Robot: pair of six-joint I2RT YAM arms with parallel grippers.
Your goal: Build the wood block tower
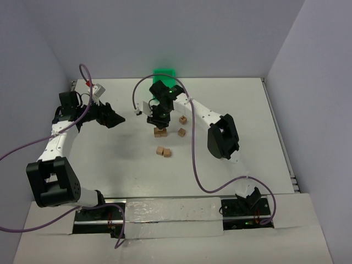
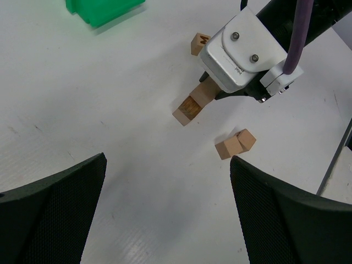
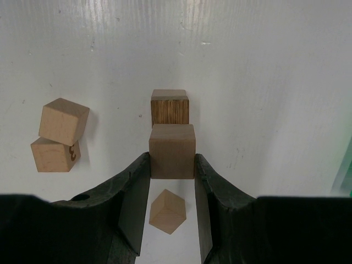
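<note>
i see right tool clenched on wood block, right by tower at desk centre; contact i cannot tell. left tool released, empty, well apart at left.

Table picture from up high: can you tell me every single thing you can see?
held block: one, light tan, between the right gripper's fingers, mid table
dark-sided blocks: two, tan with a dark grainy side, close beside the held block; whether they touch is unclear
paired blocks: two, tan, side by side, nearer the arms
loose blocks: two, tan, apart from each other, right of the held block
bin: one, green, far edge of the table
table: one, white
cables: two, purple, one trailing from each arm
left gripper: one, black, open and empty, left of the blocks
right gripper: one, black, shut on the held block
</note>
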